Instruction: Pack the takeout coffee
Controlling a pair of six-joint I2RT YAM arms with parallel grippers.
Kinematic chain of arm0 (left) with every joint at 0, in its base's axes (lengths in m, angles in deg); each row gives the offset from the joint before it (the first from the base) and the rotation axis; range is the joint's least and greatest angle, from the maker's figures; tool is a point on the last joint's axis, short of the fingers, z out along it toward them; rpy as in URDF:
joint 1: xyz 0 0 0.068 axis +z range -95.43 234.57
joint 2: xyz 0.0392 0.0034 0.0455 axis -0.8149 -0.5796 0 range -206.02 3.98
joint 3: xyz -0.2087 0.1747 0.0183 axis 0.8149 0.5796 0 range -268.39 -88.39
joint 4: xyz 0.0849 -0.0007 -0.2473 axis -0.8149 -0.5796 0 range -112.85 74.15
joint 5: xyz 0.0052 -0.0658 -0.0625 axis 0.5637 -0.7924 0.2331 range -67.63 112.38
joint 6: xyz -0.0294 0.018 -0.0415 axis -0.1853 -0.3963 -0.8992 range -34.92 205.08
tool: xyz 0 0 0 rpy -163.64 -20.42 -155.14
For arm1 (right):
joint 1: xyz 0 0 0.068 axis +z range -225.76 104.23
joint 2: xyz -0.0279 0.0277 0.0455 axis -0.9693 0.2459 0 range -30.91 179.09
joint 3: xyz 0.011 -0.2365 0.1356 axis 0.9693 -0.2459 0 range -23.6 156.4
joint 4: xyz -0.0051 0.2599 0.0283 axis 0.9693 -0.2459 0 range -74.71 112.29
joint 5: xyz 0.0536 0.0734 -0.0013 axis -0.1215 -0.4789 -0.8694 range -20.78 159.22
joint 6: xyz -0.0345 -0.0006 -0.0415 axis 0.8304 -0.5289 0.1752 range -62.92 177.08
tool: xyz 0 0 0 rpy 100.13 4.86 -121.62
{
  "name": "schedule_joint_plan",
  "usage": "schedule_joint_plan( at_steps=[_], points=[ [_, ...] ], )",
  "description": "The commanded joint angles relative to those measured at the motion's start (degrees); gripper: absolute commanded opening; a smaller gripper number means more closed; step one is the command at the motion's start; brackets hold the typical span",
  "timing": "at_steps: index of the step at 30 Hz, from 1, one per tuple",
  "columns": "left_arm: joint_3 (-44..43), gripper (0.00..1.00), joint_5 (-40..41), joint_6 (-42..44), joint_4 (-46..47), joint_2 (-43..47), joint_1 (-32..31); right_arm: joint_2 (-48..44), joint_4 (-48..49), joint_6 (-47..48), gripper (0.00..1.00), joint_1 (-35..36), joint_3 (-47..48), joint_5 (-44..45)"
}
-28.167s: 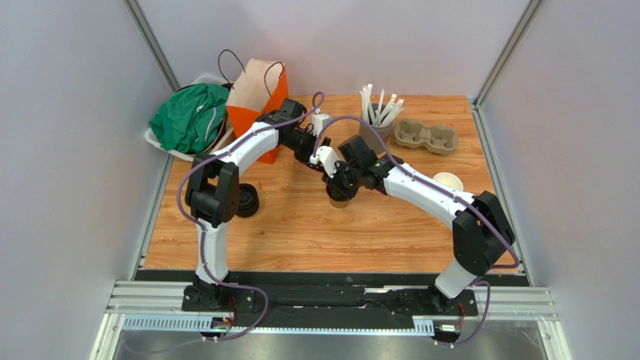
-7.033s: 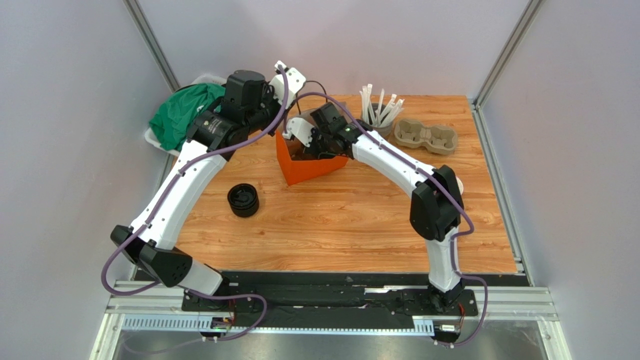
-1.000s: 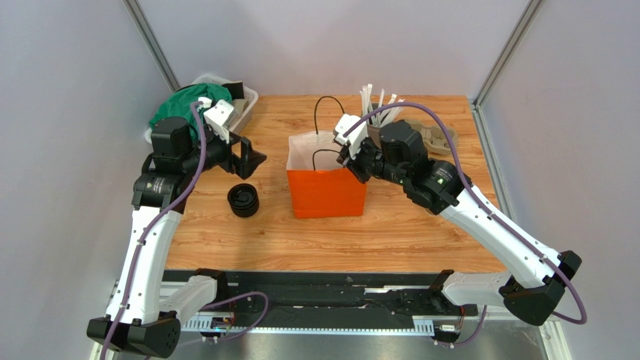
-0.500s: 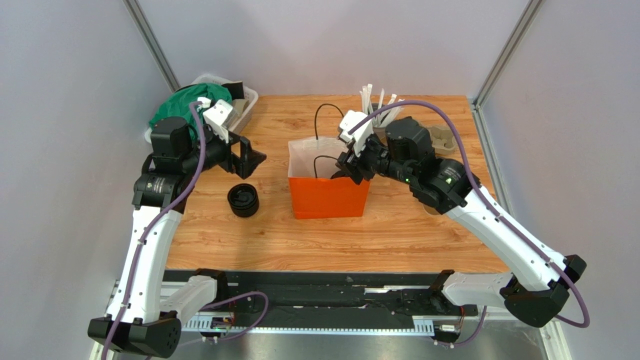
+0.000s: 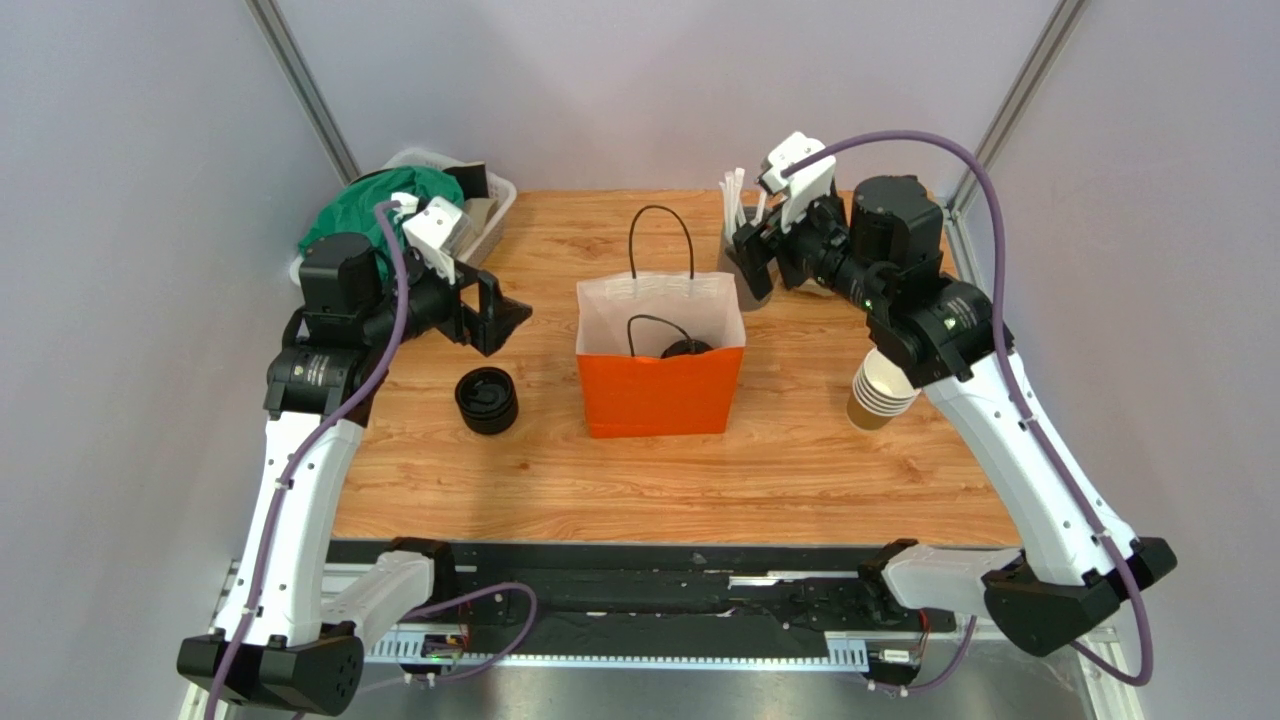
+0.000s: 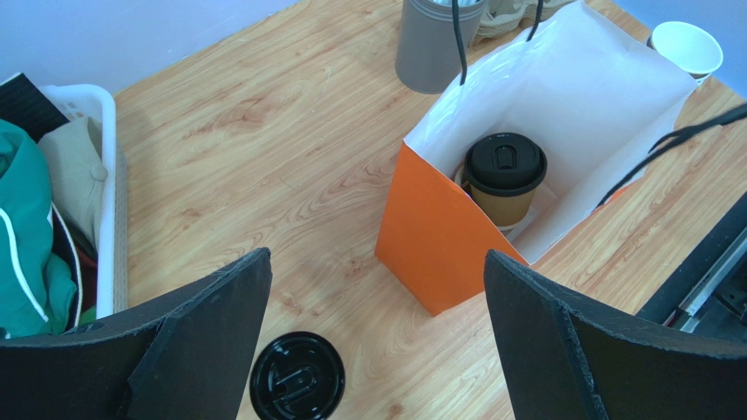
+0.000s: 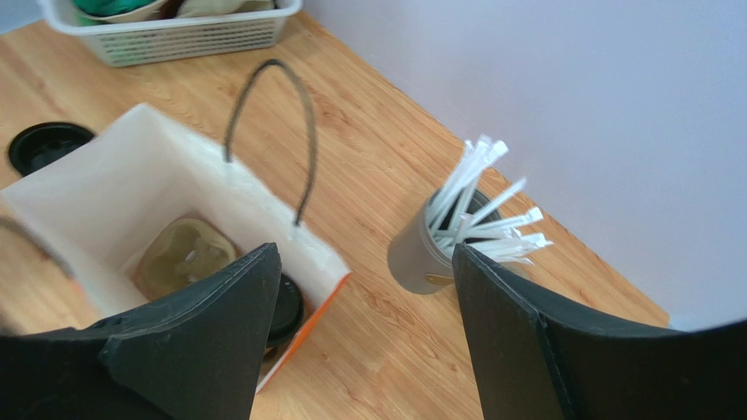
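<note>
The right gripper (image 7: 359,350) has its jaws well apart with nothing between them. It hangs above the table (image 5: 601,480) just beyond the bag's (image 5: 661,393) far right corner, close to the grey straw cup (image 7: 421,254). Empty jaws held off to the side of the bag's mouth suggest a reach for the straws, not a drop-off.

The left gripper (image 6: 377,341) is spread just as wide and is also empty. It is held high, left of the bag and tilted, so its camera looks down into the opening. That pose reads as standing by, out of the way and with a view of the result.

The coffee (image 6: 504,179) stands upright on the bag's floor with its black lid on. In the left wrist view it sits toward the far side of the bag. Standing upright and walled in, it should neither tip nor spill.

The bag stands mid-table with its mouth open. One cord handle (image 7: 306,140) arches up and the other droops inward near the cup. A brown shape on the bag's floor is a moulded pulp cup carrier.

Outside the bag, spare lids (image 5: 487,401) sit to its left, a cup stack (image 5: 882,393) to its right, and a basket (image 5: 489,195) in the far left corner. None of these looks meant for the bag.

The packing itself doesn't appear done yet. The likely remaining step is taking a straw from the grey cup and putting it in the bag.
</note>
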Motion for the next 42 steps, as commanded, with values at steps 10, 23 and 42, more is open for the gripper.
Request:
schedule_joint_plan(
  at_steps=[10, 23, 42],
  points=[
    [0.9, 0.99, -1.7, -1.0, 2.2, 1.9, 1.5, 17.3, 15.1, -4.0, 0.72, -8.3, 3.0, 3.0],
    [1.8, 0.99, -2.9, -2.0, 3.4, 1.8, 3.3, 28.4, 13.4, -6.1, 0.65, -9.6, 9.1, 10.9],
    [3.4, 0.99, -4.2, -3.5, 4.9, 2.7, 5.1, 35.1, 10.3, -5.7, 0.60, -10.2, 9.8, 14.2]
  ],
)
